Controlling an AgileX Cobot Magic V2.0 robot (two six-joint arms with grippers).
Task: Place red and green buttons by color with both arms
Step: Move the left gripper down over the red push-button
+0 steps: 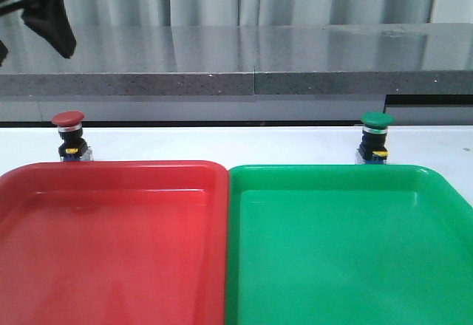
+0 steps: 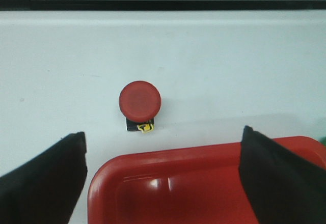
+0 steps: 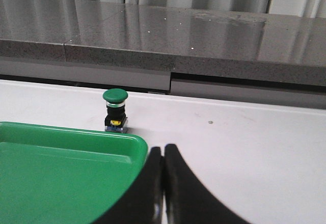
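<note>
White tabletop noted: I see the red button upright behind the red tray, the green button behind the green tray, left gripper spread wide, right gripper closed empty.

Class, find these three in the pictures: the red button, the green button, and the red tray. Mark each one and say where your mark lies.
red button (image 2: 139, 100), left wrist view, middle of its round cap.
green button (image 1: 375, 120), front view, on its green cap.
red tray (image 1: 118, 167), front view, on its far rim.
</note>
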